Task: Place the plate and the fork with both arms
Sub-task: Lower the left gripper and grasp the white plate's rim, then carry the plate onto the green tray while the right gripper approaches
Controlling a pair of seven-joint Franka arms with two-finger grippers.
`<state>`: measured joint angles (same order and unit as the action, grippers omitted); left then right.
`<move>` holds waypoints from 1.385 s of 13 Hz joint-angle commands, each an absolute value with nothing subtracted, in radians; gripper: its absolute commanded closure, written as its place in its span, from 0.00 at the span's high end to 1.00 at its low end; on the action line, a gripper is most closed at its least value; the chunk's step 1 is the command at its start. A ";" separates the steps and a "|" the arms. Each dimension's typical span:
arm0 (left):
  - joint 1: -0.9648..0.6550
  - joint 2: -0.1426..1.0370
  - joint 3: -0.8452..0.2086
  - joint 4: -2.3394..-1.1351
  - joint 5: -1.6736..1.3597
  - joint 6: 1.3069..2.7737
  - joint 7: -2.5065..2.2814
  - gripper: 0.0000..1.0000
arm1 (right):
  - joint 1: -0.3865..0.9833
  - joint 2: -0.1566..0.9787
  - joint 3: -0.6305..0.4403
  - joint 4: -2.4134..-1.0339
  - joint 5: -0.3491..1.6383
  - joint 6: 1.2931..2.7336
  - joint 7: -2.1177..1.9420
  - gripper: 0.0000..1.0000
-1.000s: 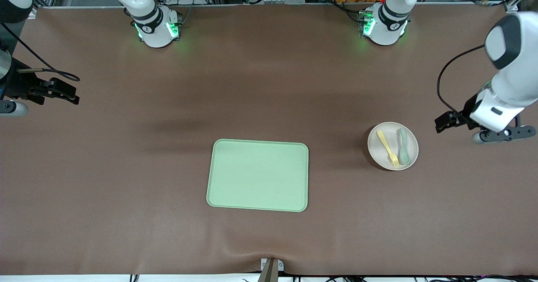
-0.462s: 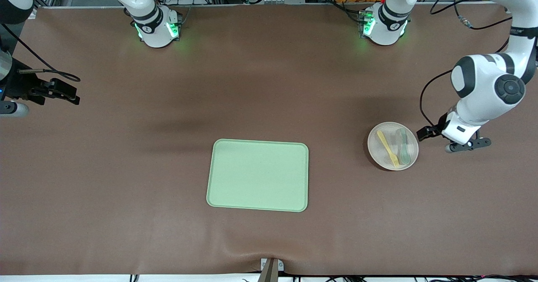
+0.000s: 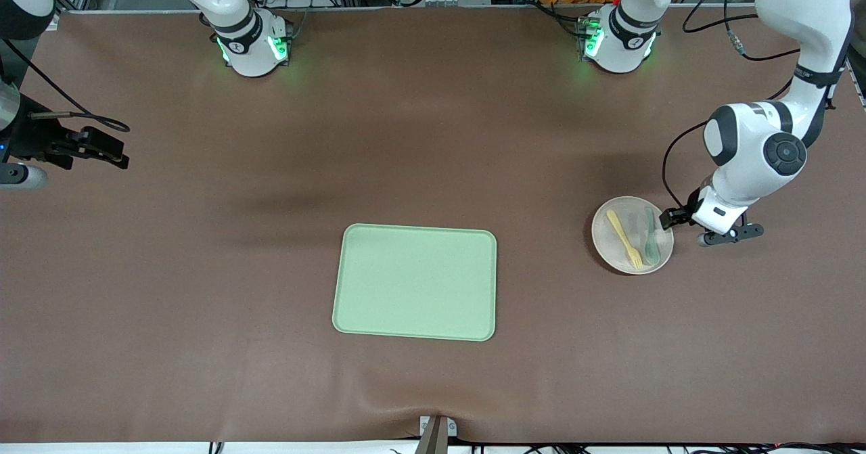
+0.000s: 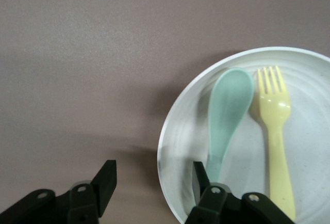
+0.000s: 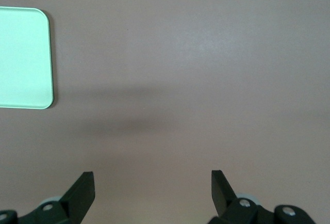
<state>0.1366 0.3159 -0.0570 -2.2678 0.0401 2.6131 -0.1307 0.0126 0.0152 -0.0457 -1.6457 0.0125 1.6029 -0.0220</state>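
The pale plate [image 3: 617, 251] lies on the table toward the left arm's end, with the yellow fork [image 3: 624, 239] and a grey-green spoon [image 3: 650, 236] in it. My left gripper [image 3: 670, 218] is open at the plate's edge. In the left wrist view the gripper [image 4: 153, 180] straddles the plate's rim [image 4: 166, 146]: one finger is over the plate by the spoon [image 4: 227, 110], the other over the table. The fork [image 4: 276, 126] lies beside the spoon. My right gripper [image 3: 111, 155] is open and empty at the right arm's end of the table, where that arm waits; its wrist view [image 5: 152, 188] shows bare table under it.
A light green rectangular tray [image 3: 415, 281] lies in the middle of the table, nearer the front camera than the arm bases; its corner shows in the right wrist view [image 5: 23, 56]. Brown mat covers the table between tray and plate.
My left arm has swung in toward the plate and come down, so its gripper now sits at the plate's rim. The right arm, plate, fork and tray have not moved.
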 commanded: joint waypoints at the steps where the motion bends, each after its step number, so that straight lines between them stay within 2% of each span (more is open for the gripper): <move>1: 0.156 0.347 -0.066 -2.273 0.029 2.670 -0.133 0.64 | 0.011 0.009 -0.040 -1.657 -0.009 1.612 -0.003 1.00; 7: 0.158 0.376 -0.069 -2.266 0.025 2.681 -0.135 0.52 | 0.009 0.011 -0.040 -1.657 -0.009 1.612 -0.003 1.00; 13: 0.152 0.390 -0.081 -2.260 0.011 2.683 -0.133 0.02 | 0.008 0.014 -0.040 -1.657 -0.009 1.612 -0.003 1.00; 18: 0.152 0.370 -0.155 -2.203 -0.064 2.678 -0.133 0.00 | 0.008 0.014 -0.040 -1.657 -0.009 1.612 -0.003 1.00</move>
